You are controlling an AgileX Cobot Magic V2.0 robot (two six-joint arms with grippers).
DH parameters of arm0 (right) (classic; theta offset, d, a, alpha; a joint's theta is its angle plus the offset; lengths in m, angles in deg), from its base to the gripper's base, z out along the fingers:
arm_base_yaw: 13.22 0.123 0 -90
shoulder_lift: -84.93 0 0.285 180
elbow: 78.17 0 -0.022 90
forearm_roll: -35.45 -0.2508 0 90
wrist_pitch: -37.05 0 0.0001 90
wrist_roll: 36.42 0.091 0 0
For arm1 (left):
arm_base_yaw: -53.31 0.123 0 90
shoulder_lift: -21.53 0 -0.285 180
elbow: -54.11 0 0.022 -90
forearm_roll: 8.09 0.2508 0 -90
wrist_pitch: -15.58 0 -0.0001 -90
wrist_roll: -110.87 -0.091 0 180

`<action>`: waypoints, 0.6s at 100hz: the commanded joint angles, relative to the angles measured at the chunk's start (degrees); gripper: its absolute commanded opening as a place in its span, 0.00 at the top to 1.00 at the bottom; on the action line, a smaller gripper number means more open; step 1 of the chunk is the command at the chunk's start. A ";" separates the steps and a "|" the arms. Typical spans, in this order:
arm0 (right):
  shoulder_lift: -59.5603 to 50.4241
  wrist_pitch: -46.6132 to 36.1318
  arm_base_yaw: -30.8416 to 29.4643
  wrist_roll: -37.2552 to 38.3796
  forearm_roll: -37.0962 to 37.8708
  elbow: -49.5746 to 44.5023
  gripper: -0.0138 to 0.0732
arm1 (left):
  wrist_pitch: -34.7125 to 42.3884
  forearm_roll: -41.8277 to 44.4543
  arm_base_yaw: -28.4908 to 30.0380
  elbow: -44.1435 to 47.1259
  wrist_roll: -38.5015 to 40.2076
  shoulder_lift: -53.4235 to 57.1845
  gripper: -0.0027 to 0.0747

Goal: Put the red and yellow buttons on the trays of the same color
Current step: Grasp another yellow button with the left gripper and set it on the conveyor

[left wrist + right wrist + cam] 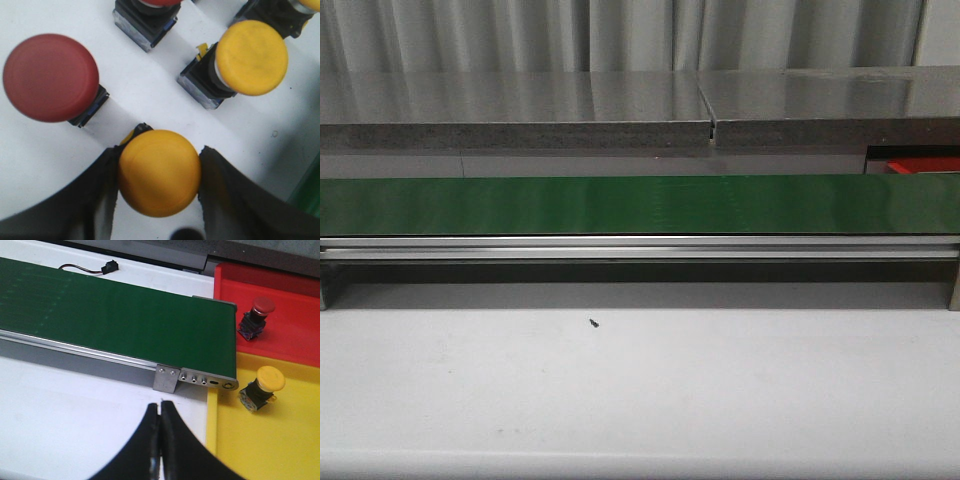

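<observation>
In the left wrist view my left gripper (pixel 159 156) is closing on a yellow button (pixel 160 175), one black finger against each side of its cap, over a white surface. Close by stand a red button (pixel 50 77), a second yellow button (pixel 251 57) and several more at the frame's edge. In the right wrist view my right gripper (pixel 160 407) is shut and holds nothing, over the white table near the belt's end. Beyond it, a red tray (pixel 295 340) holds a red button (pixel 257 315) and a yellow tray (pixel 280 450) holds a yellow button (pixel 262 387). No gripper shows in the front view.
A long green belt (pixel 620 205) on a metal frame crosses the table, and its end (pixel 210 340) meets both trays. A sliver of the red tray (pixel 920 165) shows at the far right. A small black connector (pixel 109 265) with a cable lies behind the belt.
</observation>
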 commanded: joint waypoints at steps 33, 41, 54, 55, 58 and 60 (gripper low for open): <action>-0.07 -3.55 0.06 -0.27 -0.81 1.57 0.92 | 1.73 -4.71 0.01 -1.64 -4.16 14.16 0.99; -0.07 -3.55 0.06 -0.27 -0.81 1.57 0.92 | 1.52 -10.01 -0.12 -1.64 -8.90 17.69 0.99; -0.07 -3.55 0.06 -0.27 -0.81 1.57 0.92 | -1.53 -14.70 -2.03 -3.40 -13.37 19.57 0.99; -0.07 -3.55 0.06 -0.27 -0.81 1.57 0.92 | -1.79 -14.70 -2.19 -3.76 -13.47 19.57 0.99; -0.07 -3.55 0.06 -0.27 -0.81 1.57 0.92 | -2.56 -14.70 -2.89 -4.35 -13.60 19.44 0.99; -0.07 -3.55 0.06 -0.27 -0.81 1.57 0.92 | -3.06 -14.70 -3.58 -4.83 -13.75 19.11 0.99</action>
